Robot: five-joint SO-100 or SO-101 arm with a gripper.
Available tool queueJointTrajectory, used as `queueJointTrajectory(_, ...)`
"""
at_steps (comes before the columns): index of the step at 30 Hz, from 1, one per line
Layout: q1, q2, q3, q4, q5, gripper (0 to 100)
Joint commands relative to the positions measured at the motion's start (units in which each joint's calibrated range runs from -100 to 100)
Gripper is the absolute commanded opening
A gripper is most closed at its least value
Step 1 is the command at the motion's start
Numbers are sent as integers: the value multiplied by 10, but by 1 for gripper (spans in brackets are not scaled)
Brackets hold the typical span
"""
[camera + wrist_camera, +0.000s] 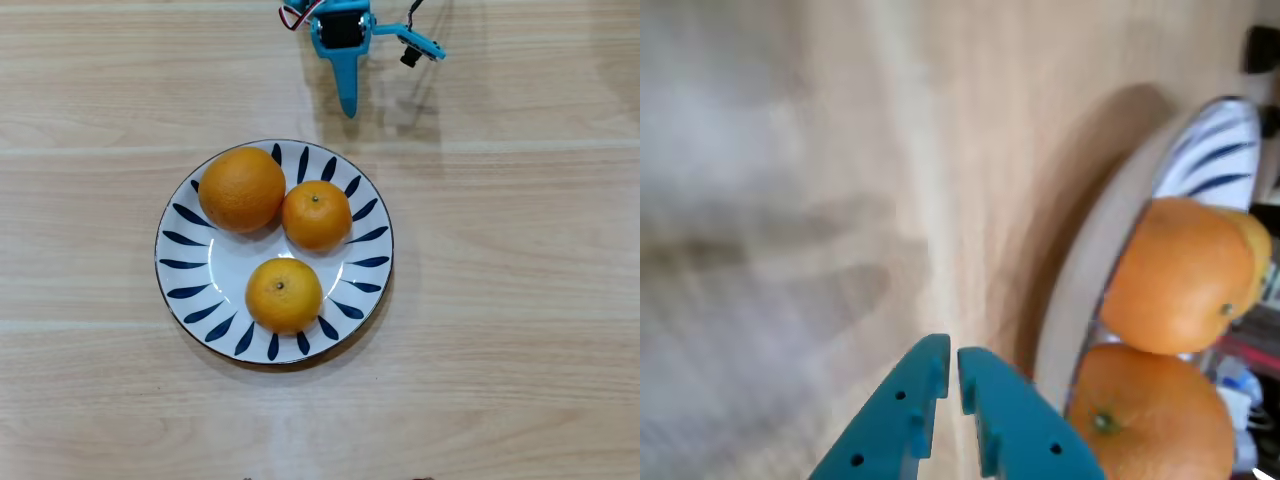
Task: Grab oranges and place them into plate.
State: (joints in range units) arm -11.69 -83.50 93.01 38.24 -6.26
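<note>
The white plate (180, 265) with dark blue leaf strokes lies in the middle of the wooden table. Three oranges sit on it: a larger one (241, 189) at the upper left, a smaller one (316, 215) beside it, and another small one (284, 294) at the front. My blue gripper (348, 108) is above the plate in the overhead view, clear of its rim, shut and empty. In the wrist view the gripper (952, 365) has its fingertips almost touching over bare wood. The plate (1215, 150) and two oranges (1180, 275) (1150, 420) are at the right.
The light wooden table (520, 300) stretches around the plate on all sides. The arm's small black camera (410, 55) sticks out to the right of the gripper base.
</note>
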Motion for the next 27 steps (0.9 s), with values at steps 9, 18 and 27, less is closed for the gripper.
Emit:
queueJointTrajectory(9,-2,-162,65,123,0,2)
queueJointTrajectory(18,-2,-161,67,118,0,2)
queueJointTrajectory(27,-2,-161,67,118,0,2)
